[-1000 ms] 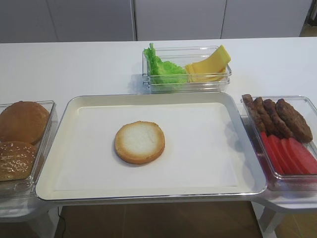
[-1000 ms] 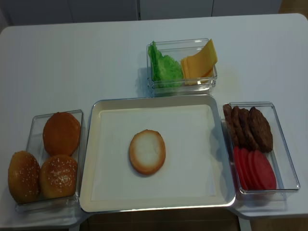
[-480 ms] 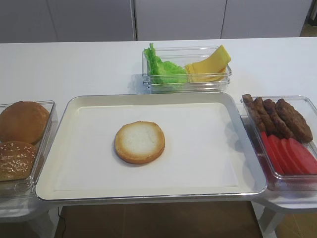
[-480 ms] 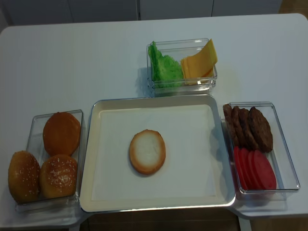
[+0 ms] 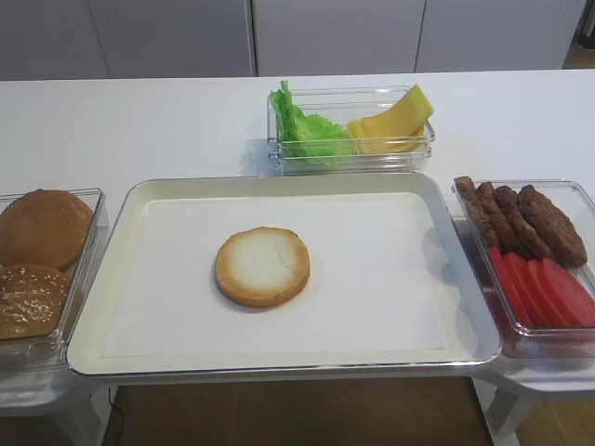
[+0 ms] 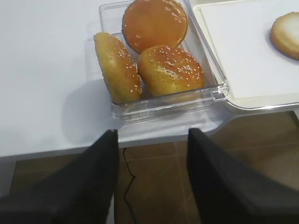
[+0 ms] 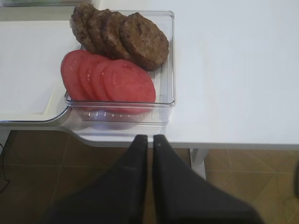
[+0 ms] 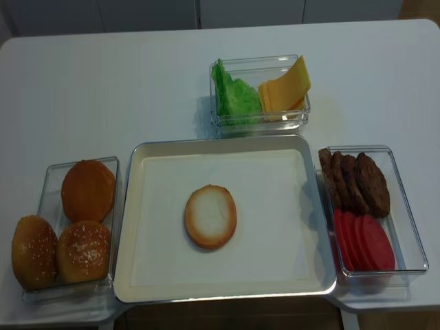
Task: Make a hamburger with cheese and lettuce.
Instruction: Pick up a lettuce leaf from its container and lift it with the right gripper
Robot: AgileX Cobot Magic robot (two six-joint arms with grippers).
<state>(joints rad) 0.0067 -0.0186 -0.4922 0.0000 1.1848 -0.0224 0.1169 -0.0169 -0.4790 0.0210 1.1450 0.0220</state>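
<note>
The hamburger [image 5: 262, 266] [image 8: 210, 216] is a bare bun half, cut face up, in the middle of the metal tray [image 5: 279, 368]; its edge shows in the left wrist view as the hamburger [image 6: 286, 34]. Green lettuce [image 5: 307, 130] [image 8: 234, 95] and yellow cheese [image 5: 392, 123] [image 8: 285, 88] share a clear box behind the tray. My right gripper [image 7: 150, 138] is shut and empty, off the table's near edge in front of the tomato and patty box. My left gripper [image 6: 152, 133] is open and empty, just past the table edge in front of the bun box. Neither gripper appears in the high views.
A clear box of seeded bun tops [image 6: 169, 69] [image 8: 82, 247] stands left of the tray. On the right, a clear box holds meat patties [image 7: 140, 39] [image 8: 361, 180] and tomato slices [image 7: 117, 81] [image 8: 368, 242]. Brown floor lies below the table's front edge.
</note>
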